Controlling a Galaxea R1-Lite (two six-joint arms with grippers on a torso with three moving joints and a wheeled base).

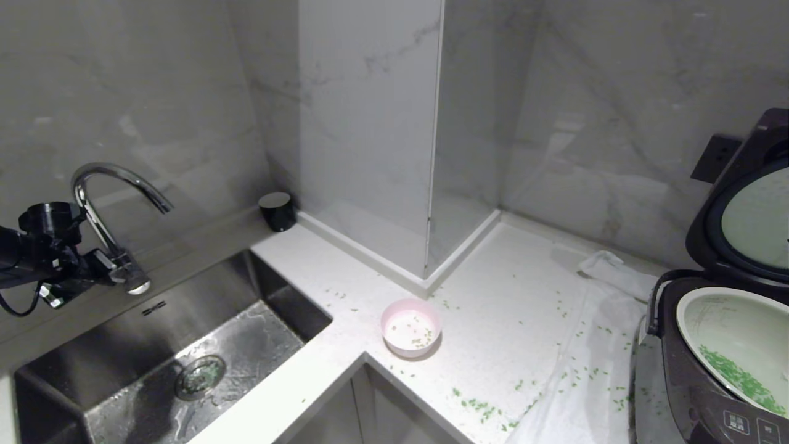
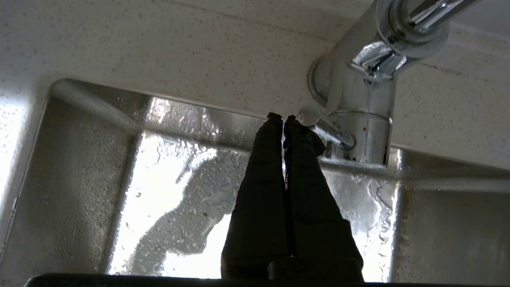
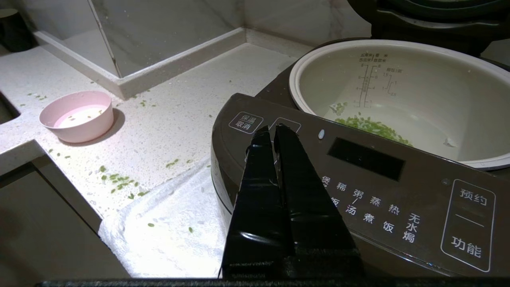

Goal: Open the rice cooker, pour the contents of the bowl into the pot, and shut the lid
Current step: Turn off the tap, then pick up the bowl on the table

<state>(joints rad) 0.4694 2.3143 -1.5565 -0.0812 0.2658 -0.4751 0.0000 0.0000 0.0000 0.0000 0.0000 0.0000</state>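
The lid [image 1: 749, 203] stands up; green bits [image 1: 739, 377] lie in the pot [image 1: 696, 320]. At nine o'clock from the pot, the bowl [image 1: 411, 327] sits on the bench [image 1: 493, 296]. Left gripper [image 2: 282, 118] by the tap [image 2: 358, 119] and right gripper [image 3: 271, 129] both have jaws together.

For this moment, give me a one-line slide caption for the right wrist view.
Shut right gripper over rice cooker panel; green bits in pot, pink bowl nearly empty.

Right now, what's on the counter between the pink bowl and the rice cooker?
Head view: between the bowl and the rice cooker lie spilled green bits and a white cloth.
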